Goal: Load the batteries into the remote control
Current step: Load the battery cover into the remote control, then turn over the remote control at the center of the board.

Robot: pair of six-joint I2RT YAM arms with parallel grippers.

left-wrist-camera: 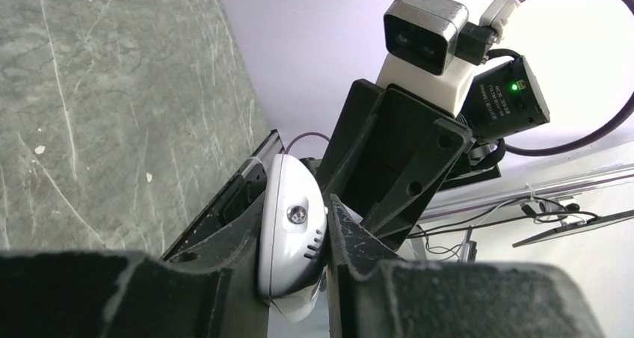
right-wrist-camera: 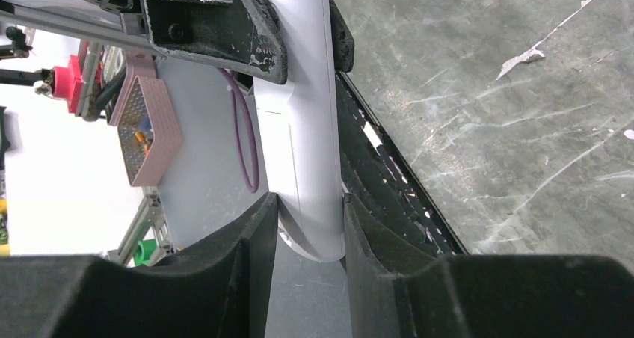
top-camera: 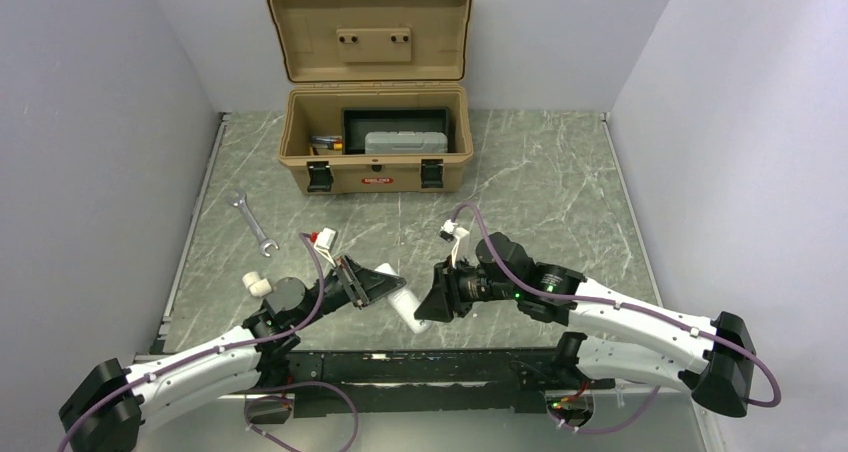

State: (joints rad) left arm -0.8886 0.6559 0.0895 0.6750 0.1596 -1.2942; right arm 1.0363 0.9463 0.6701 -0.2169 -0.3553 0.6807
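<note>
The white remote control (top-camera: 409,309) hangs above the table's near edge, with a gripper at each end. My left gripper (top-camera: 388,285) is shut on one end; in the left wrist view the remote's rounded tip (left-wrist-camera: 293,237), with its small lens, sits between the left gripper's (left-wrist-camera: 296,229) two dark fingers. My right gripper (top-camera: 432,306) is opening at the other end; in the right wrist view the remote's plain back (right-wrist-camera: 303,128) runs up from the right gripper (right-wrist-camera: 308,220) to the left gripper's finger (right-wrist-camera: 217,24). The batteries are out of view.
An open tan toolbox (top-camera: 375,162) stands at the back centre, holding a dark tray and a grey case. A silver wrench (top-camera: 252,224) lies on the marble tabletop to the left. A small white piece (top-camera: 258,284) sits by the left arm.
</note>
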